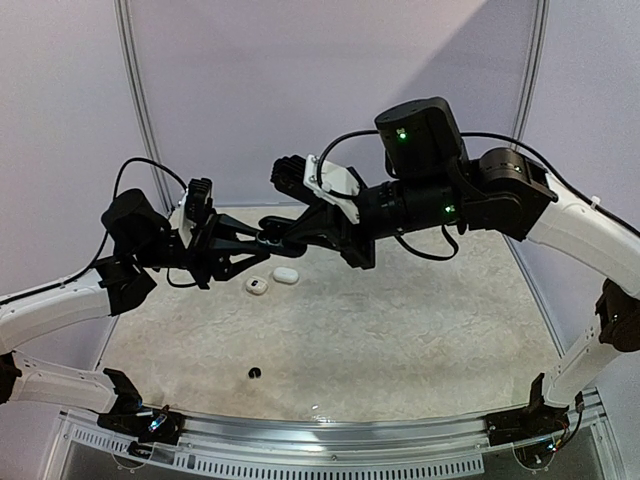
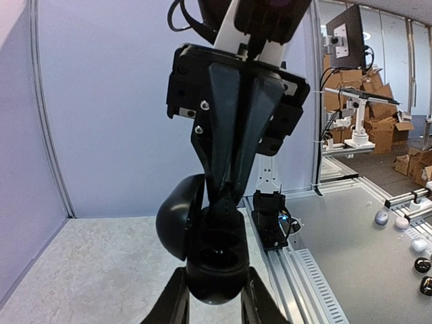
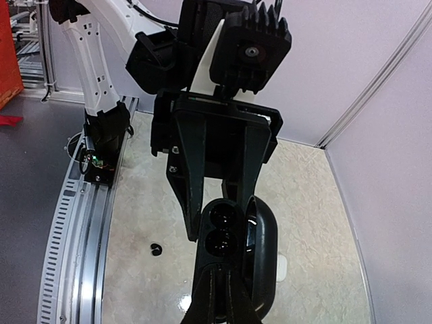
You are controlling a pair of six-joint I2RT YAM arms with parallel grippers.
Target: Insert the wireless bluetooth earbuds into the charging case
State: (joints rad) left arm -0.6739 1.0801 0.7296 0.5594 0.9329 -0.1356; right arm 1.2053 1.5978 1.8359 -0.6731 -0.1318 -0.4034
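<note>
A black charging case [image 1: 271,238] is held in the air over the back of the table, lid swung open, with my left gripper [image 1: 262,243] shut on its body. In the left wrist view the case [image 2: 216,260] sits between my fingers [image 2: 174,304], lid [image 2: 179,216] to the left. My right gripper [image 1: 285,236] is shut, its tips [image 2: 226,202] at the case's upper well. From the right wrist, the shut gripper [image 3: 221,268] points at the two dark wells [image 3: 223,229]; I cannot tell what they hold. One black earbud [image 1: 254,373] [image 3: 156,250] lies on the table.
Two small white cases [image 1: 285,275] [image 1: 257,285] lie on the mat below the grippers; one shows beside the lid [image 3: 280,266]. Grey walls [image 1: 330,90] close the back and sides. A metal rail [image 1: 330,440] runs along the near edge.
</note>
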